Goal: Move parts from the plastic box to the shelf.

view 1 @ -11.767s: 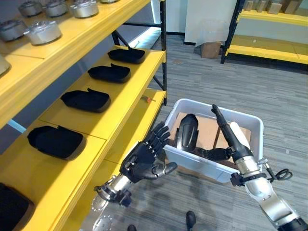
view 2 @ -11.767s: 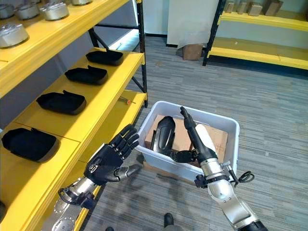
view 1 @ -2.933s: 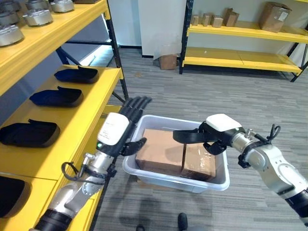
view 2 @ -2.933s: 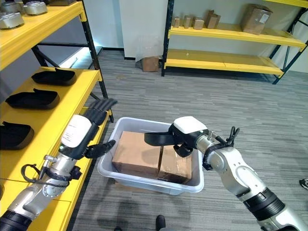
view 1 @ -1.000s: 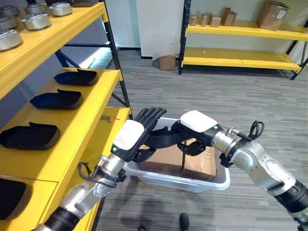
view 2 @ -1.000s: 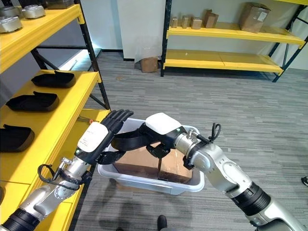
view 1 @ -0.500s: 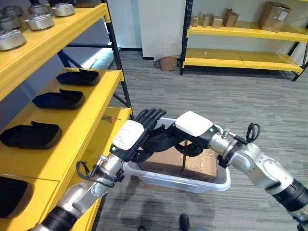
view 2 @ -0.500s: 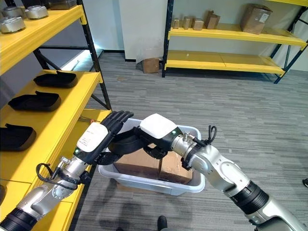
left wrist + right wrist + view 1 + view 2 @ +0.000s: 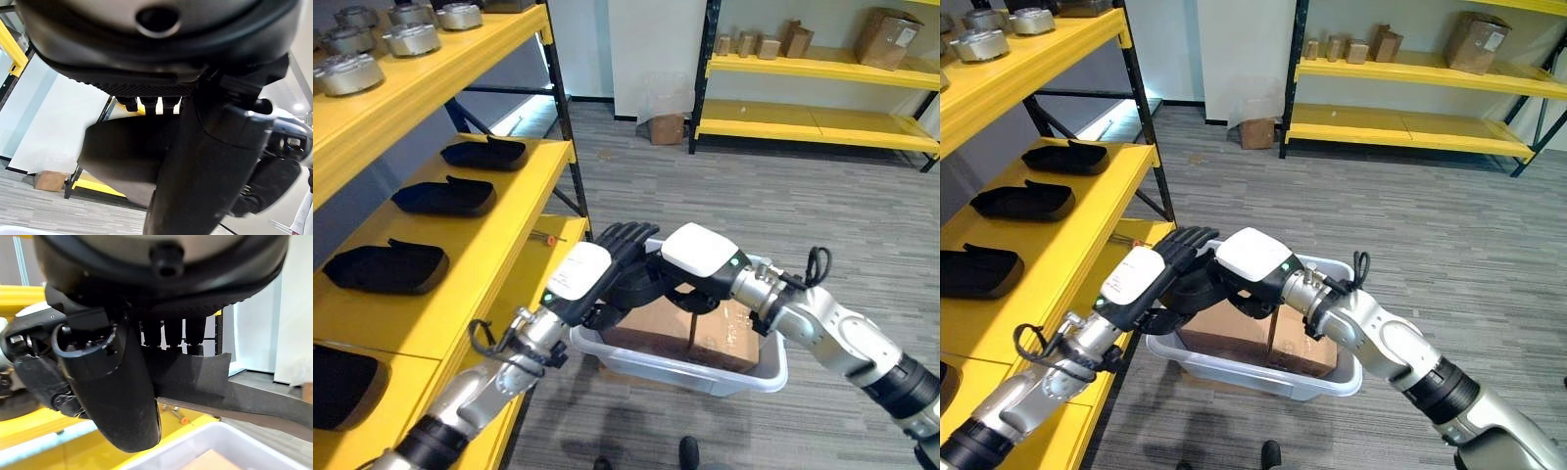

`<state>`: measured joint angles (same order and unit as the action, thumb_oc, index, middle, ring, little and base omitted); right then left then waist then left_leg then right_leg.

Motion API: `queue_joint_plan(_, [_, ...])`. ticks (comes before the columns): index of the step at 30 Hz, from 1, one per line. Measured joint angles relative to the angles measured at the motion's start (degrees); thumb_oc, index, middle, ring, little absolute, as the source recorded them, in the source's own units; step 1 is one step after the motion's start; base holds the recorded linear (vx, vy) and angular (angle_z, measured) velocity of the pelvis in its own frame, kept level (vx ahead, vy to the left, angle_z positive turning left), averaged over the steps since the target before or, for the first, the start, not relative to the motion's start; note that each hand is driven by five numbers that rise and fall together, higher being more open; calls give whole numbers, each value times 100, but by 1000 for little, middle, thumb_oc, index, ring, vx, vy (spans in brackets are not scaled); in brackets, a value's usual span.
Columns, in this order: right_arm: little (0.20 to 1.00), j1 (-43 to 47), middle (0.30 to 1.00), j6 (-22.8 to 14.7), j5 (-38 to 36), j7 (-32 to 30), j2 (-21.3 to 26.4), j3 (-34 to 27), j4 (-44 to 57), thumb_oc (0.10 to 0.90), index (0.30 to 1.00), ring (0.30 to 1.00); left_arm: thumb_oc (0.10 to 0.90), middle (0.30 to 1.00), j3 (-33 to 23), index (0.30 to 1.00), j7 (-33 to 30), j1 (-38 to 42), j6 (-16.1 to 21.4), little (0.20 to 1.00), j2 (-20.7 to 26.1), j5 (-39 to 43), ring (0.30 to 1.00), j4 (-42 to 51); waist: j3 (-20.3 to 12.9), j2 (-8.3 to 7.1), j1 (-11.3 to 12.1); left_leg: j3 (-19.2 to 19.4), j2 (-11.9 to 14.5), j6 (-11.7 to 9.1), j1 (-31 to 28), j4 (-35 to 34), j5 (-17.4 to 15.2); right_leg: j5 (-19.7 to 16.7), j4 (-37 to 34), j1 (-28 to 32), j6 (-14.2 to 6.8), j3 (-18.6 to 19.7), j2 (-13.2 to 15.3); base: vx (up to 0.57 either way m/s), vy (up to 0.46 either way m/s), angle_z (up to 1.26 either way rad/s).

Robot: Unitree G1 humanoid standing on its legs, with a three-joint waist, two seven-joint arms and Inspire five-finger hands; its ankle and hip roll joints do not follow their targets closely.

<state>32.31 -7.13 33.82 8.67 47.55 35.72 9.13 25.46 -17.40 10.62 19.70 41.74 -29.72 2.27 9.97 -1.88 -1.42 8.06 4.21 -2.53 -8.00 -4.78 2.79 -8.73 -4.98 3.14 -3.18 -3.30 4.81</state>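
While the black part hangs above the near-left corner of the plastic box, I have both hands on it. My right robot hand comes across from the right with its fingers curled round the part; in the right wrist view the dark moulded piece runs under my fingers with the thumb closing from below. My left robot hand meets it from the shelf side, fingers fairly straight along the part's far face, thumb tucked beneath. In the left wrist view the dark bulk of the part sits between thumb and fingers, but I cannot tell whether that hand has truly closed on it. My guess is that this is a hand-over: the shelf lies on my left, so the left arm has the better reach.

Inside the box are two cardboard boxes, and no other loose part that I can make out. On the middle shelf board, five matching black parts lie in a row, each with space around it, which suggests mine belongs in that line.
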Motion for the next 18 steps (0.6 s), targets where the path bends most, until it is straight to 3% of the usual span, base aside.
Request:
queue_joint_plan(15, [300,58,300,-1,-31,-71,-20,17,-35,400,300,300,900,1000,146,1000,-32,180,-210,1000,-10,-98,1000,3,0,0,-8,-1,12,-3,2,0,0,0,1,1,1,-4,-12,0,0,0])
queue_joint_plan(16, [300,58,300,-1,-31,-71,-20,17,-35,400,300,300,416,322,163,322,-38,189,-228,322,-11,-100,322,2,0,0,-19,-1,12,-3,1,0,0,0,1,1,1,-4,-13,0,0,0])
queue_joint_plan(18, [300,58,300,8,-29,-71,-19,24,-38,400,300,300,400,300,215,300,-98,207,-304,300,-12,-100,300,2,0,0,-20,0,11,-3,0,0,0,0,1,1,1,-3,-13,0,0,0])
